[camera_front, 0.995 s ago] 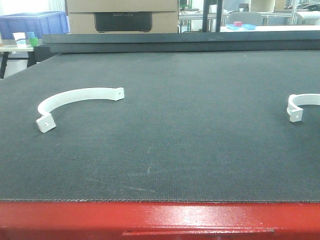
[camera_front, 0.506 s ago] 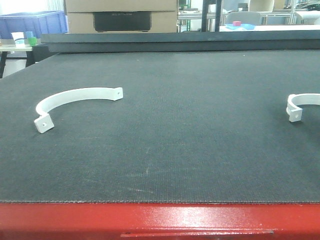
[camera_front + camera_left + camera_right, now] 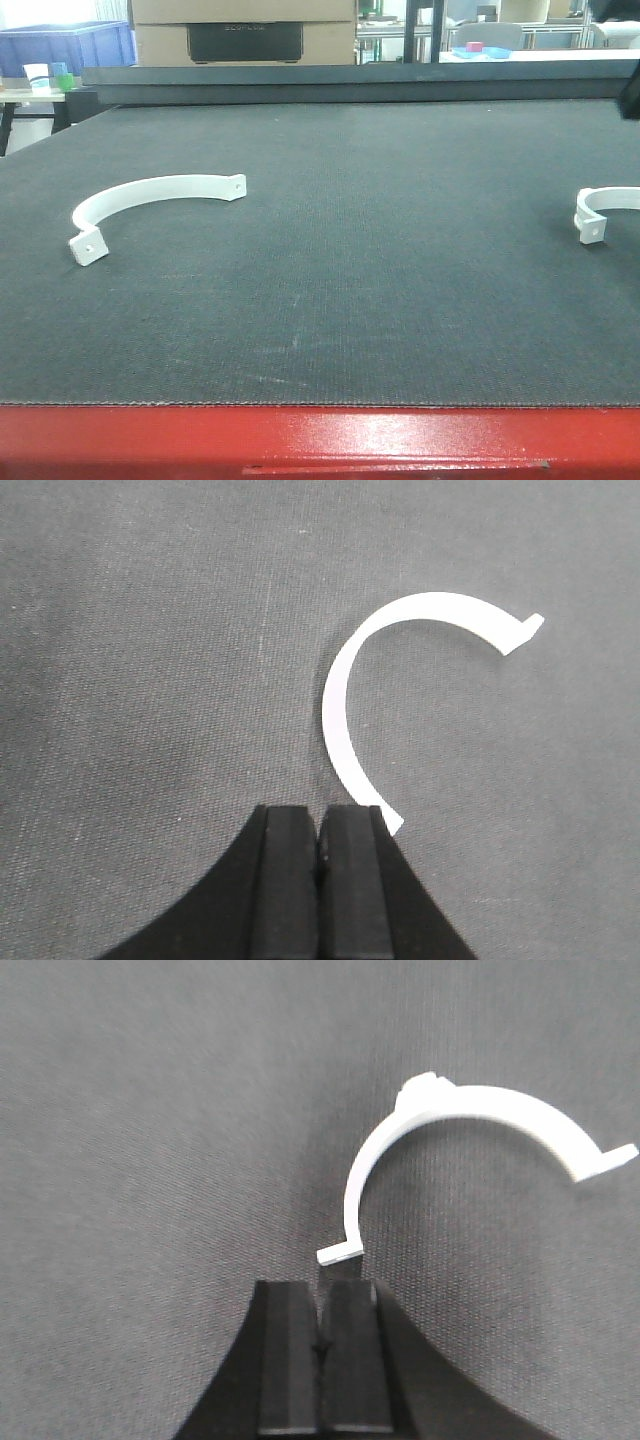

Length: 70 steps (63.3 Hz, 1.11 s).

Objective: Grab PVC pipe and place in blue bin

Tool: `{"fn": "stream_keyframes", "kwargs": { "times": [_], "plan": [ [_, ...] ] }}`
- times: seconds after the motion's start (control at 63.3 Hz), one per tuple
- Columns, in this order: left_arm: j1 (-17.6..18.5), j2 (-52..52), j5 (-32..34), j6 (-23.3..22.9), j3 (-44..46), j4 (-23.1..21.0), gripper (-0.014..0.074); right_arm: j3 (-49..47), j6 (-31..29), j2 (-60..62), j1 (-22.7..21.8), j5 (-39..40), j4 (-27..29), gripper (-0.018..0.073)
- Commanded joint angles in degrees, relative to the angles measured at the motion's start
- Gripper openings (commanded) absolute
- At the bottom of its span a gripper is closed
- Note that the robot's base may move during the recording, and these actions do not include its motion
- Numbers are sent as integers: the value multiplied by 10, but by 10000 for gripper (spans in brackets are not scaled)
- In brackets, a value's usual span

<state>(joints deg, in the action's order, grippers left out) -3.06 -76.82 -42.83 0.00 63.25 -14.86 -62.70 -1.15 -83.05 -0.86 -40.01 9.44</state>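
Two white curved pieces lie flat on the dark desk (image 3: 400, 300), well apart: the left pipe (image 3: 150, 195) toward the near left, the right pipe (image 3: 608, 203) at the right edge of the front view. The blue bin (image 3: 62, 45) stands far back on the left, beyond the desk (only part of it shows). The step in hand looks like the approach, with nothing grasped yet. The left pincer (image 3: 320, 825) hovers with jaws pressed together and empty, one pipe's end showing just beside its tip. The right pincer (image 3: 320, 1300) is likewise closed and empty, near the other piece. Next, I judge, a pincer must open and then drop astride the thin band.
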Motion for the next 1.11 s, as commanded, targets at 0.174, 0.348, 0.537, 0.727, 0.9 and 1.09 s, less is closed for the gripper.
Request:
{"fn": "stream_keyframes", "kwargs": {
  "times": [0.174,0.348,0.537,0.727,0.9,1.09],
  "plan": [
    [1,-1,-5,0,4,-33,-111,-151,148,-138,26,-132,-123,-151],
    [1,-1,-21,0,4,-35,-111,-233,209,-217,33,-151,-94,-151],
    [1,-1,-60,0,4,-35,-111,-294,244,-274,26,-204,-83,-66],
    [1,-1,-62,0,4,-35,-111,-298,247,-286,26,-208,-87,180],
    [1,-1,-62,0,4,-35,-111,-298,247,-289,26,-219,-116,193],
    [1,-1,-62,0,4,-35,-111,-298,268,-312,8,-229,-120,193]
  ]
}}
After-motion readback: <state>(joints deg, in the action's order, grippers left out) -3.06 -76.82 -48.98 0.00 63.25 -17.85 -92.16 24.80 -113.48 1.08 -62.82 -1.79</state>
